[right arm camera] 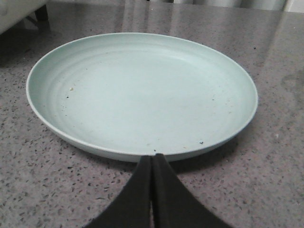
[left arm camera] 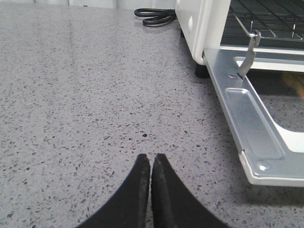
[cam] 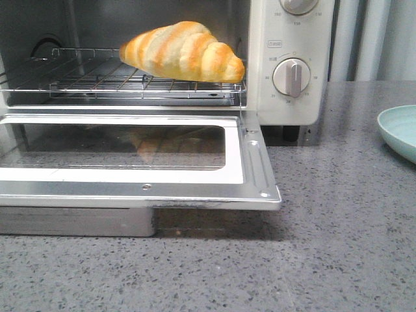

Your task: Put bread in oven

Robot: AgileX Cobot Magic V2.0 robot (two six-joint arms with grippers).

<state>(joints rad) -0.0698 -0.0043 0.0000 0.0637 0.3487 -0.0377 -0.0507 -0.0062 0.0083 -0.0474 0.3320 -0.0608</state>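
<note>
Inside the oven (cam: 286,65), on the right part of its wire rack (cam: 97,81), lies the bread (cam: 183,52): a glossy, crescent-shaped roll banded in golden orange and pale cream, tapering at both ends. Its right tip sits near the front right corner of the rack, close to the oven's control panel. The oven is cream-white with a beige round dial (cam: 291,77) on its right face and a black foot beneath. Its drop-down door (cam: 250,170) lies open and flat, a bright metal frame around a glass window in which a dim reflection of the roll shows.

Everything rests on a grey speckled stone-like surface (cam: 338,247). At the right edge of the surface sits a pale mint-green plate (right arm camera: 142,95), round and shallow with faint concentric ridges and a few dark crumbs.

The left hand (left arm camera: 151,164) has its two black, curved fingers pressed together with nothing between them; it sits above bare surface just beside the door's left corner, well apart from the bread. The right hand (right arm camera: 152,164) is likewise closed and empty, its tips at the near rim of the plate, also far from the roll. A coiled black cord (left arm camera: 154,16) lies on the surface beyond the oven's left side.
</note>
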